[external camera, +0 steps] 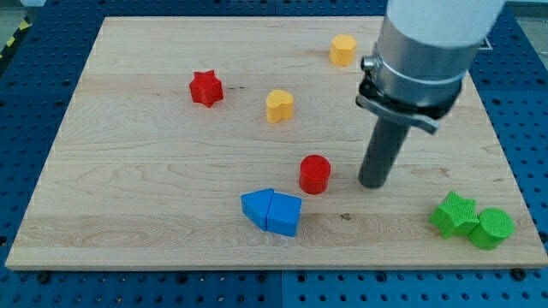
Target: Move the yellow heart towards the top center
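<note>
The yellow heart [279,106] lies on the wooden board [128,188], a little above the middle. My tip [372,183] rests on the board to the right of and below the heart, well apart from it. It stands just right of the red cylinder [314,174], with a small gap between them.
A yellow hexagon block [343,50] sits near the view's top, right of centre. A red star [205,88] lies at the upper left. Two blue blocks [271,211] touch each other at the bottom centre. A green star [453,214] and a green cylinder [491,228] sit at the bottom right.
</note>
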Motion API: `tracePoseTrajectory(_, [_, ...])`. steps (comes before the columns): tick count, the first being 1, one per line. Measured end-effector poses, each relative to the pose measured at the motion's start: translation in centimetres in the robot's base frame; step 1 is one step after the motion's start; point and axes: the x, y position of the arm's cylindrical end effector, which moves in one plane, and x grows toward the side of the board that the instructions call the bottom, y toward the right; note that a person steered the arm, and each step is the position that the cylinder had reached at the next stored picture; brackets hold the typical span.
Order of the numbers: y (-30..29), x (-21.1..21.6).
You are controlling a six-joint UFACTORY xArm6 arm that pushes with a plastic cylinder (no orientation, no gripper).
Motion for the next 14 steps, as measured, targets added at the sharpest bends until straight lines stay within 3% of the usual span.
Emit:
tracePoseTrajectory(1, [-4.8,-4.1])
tracePoseTrajectory(5, [-11.4,-8.4])
tracePoseTrajectory(7, [-9.1,-11.0])
tracePoseTrajectory(8, [-9.6,-13.3])
tracePoseTrajectory(10, [-14.8,-13.8])
tracePoseTrajectory(11, [-14.9,-16.7])
tracePoseTrajectory(12, [-13.3,-20.3])
tracePoseTrajectory(14, [-10.4,-23.4])
